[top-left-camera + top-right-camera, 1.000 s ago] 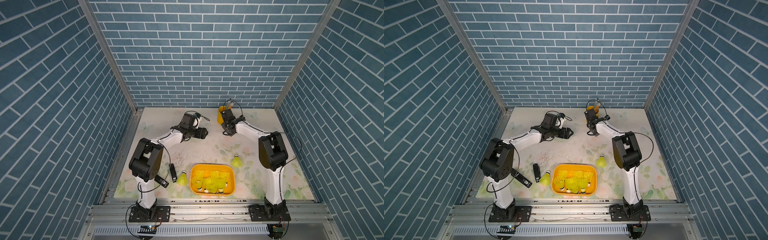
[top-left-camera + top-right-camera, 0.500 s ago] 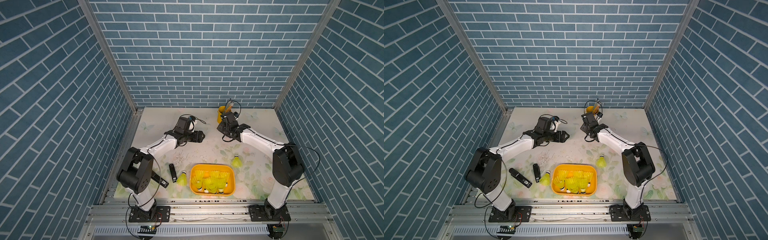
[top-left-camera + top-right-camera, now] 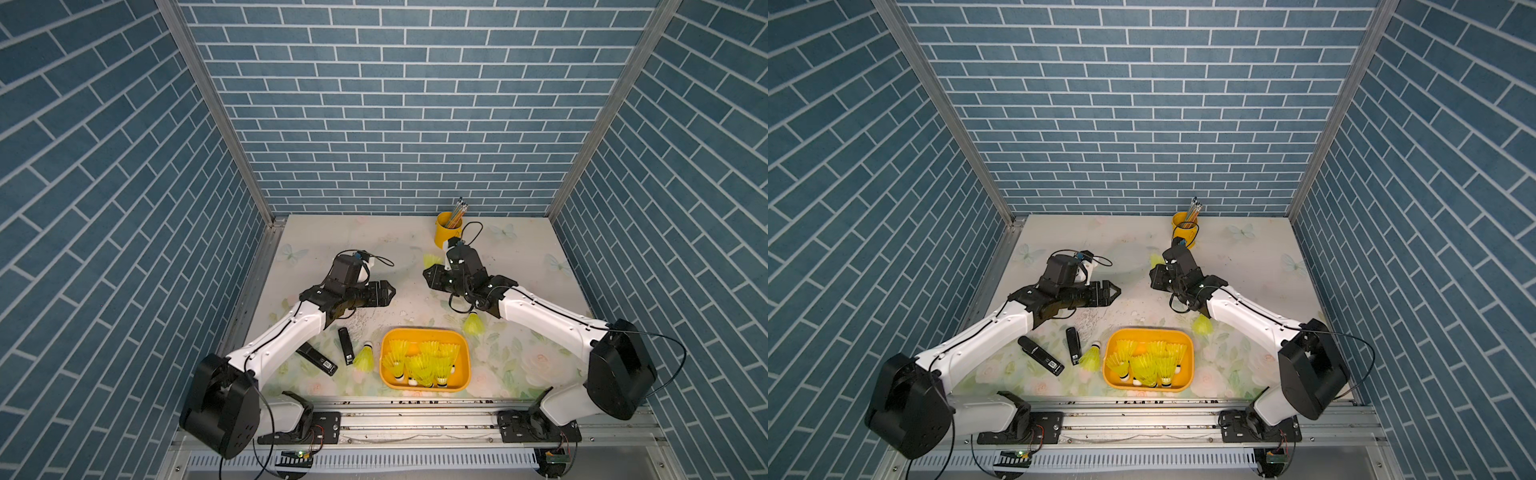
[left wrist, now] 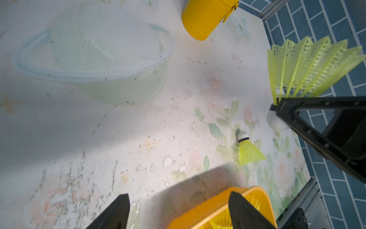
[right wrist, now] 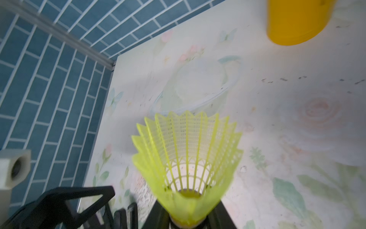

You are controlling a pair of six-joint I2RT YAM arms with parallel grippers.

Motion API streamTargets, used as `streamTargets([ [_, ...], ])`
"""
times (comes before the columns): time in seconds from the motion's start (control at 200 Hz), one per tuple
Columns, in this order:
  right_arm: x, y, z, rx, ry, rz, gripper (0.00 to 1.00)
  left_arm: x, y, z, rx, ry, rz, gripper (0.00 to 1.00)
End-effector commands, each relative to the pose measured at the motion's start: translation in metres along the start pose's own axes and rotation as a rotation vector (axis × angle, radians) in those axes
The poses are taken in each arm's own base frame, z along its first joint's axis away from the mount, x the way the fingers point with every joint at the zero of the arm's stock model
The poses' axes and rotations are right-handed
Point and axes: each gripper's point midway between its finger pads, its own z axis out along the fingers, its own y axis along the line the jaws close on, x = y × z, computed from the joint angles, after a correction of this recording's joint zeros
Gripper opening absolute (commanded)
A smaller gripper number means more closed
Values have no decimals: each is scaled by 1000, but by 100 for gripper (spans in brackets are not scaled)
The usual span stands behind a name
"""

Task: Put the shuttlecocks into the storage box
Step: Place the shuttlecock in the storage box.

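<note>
Scuffed floral tabletop (image 5: 287, 138); ribbed, seemingly plastic shuttlecock (image 5: 186, 154)

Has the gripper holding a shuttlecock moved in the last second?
Yes. The right gripper has drawn away from the pencil cup, toward the storage box, carrying the shuttlecock.

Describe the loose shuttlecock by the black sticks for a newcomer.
Find the orange storage box near the table's front edge. Outside its left wall, beside a black stick, lies the shuttlecock; the other loose one lies off the box's far right corner.
</note>
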Motion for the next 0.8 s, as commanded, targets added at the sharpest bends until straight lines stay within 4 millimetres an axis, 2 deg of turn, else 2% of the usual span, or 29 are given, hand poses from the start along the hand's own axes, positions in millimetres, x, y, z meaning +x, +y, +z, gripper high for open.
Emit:
streamTargets([
  [0.0, 22, 28, -12, -137, 51, -104, 22, 26, 7, -10, -15, 51, -57, 84],
  [0.195, 61, 56, -33, -265, 119, -169, 22, 61, 9, -27, 12, 105, -108, 84],
  [0.36, 99, 72, -42, -302, 192, -213, 23, 91, 15, -40, 7, 159, -145, 84],
  [0.515, 133, 79, -41, -305, 251, -237, 23, 105, 16, -52, 14, 178, -168, 84],
  [0.795, 174, 80, -31, -291, 350, -268, 23, 123, 16, -67, 17, 217, -184, 83],
])
